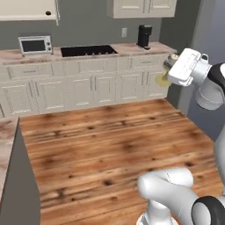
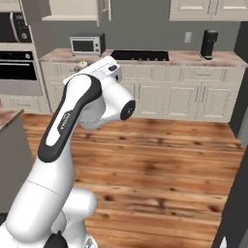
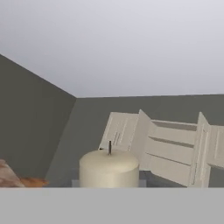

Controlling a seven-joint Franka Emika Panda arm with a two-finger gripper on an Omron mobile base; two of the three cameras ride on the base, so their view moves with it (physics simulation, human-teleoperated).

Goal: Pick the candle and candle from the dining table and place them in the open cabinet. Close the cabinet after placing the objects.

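A toaster oven [image 1: 35, 44] sits on the back counter [image 1: 26, 56] at about ten o'clock, with a black cooktop [image 1: 88, 50] set into the stone just right of it. Further right, near one o'clock, stands a dark coffee machine [image 1: 144, 36] just right of a wall outlet [image 1: 124, 32]. Cream base cupboards [image 1: 92, 88] run beneath, above a knotty wood floor [image 1: 110, 149]. A built-in oven [image 2: 17, 72] stands at far left.
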